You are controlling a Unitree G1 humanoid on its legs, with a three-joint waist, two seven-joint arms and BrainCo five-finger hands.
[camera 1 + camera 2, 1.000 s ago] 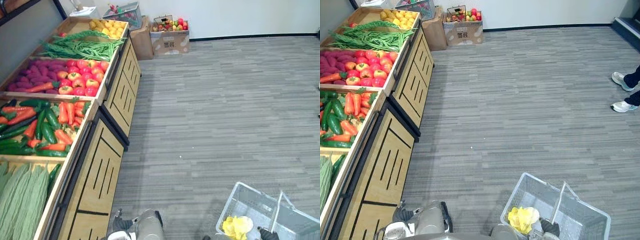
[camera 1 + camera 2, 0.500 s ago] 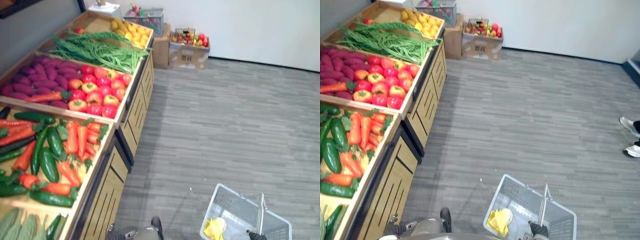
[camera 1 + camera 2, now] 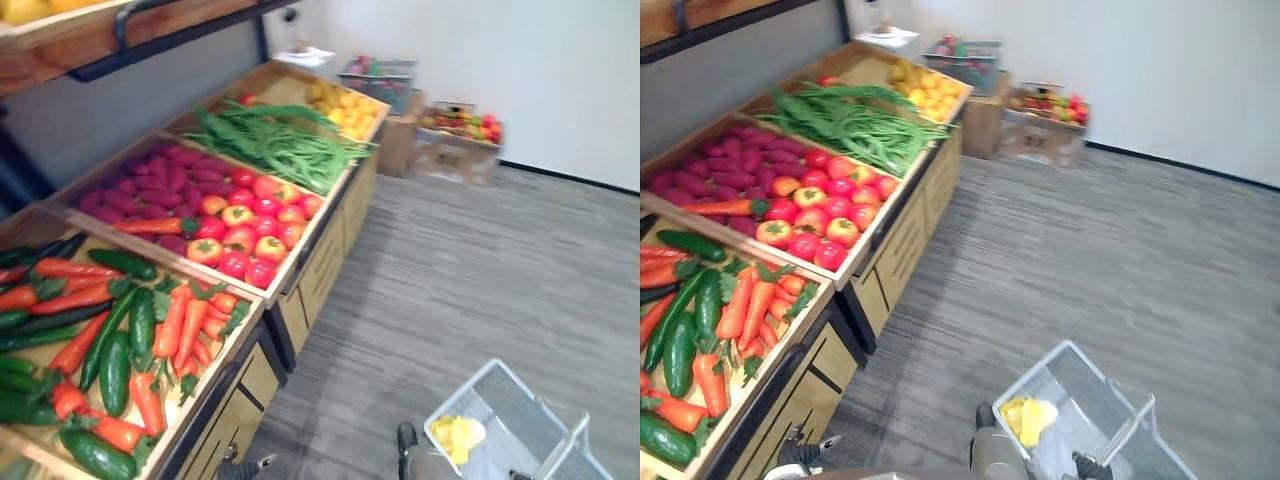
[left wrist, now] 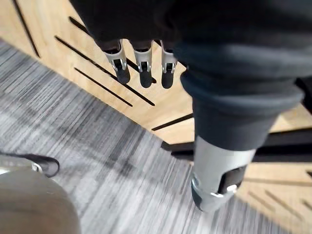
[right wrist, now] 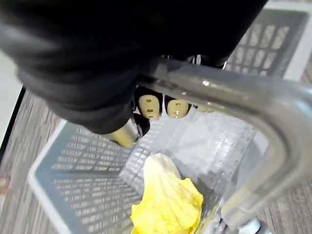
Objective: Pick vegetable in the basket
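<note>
Left eye view: one yellow leafy vegetable (image 3: 457,436) lies in your grey mesh basket (image 3: 462,390); more may follow. Left wrist view: left hand (image 4: 145,68) hangs loose, empty. Right wrist view: right hand (image 5: 148,107) grips the silver handle (image 5: 253,105).

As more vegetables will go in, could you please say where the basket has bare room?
The basket is bare from the yellow vegetable to its end away from the stand, beneath the handle; the vegetable's corner is crowded.

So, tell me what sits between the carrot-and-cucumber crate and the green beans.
Red tomatoes and purple sweet potatoes, side by side, shown in both eye views.
</note>
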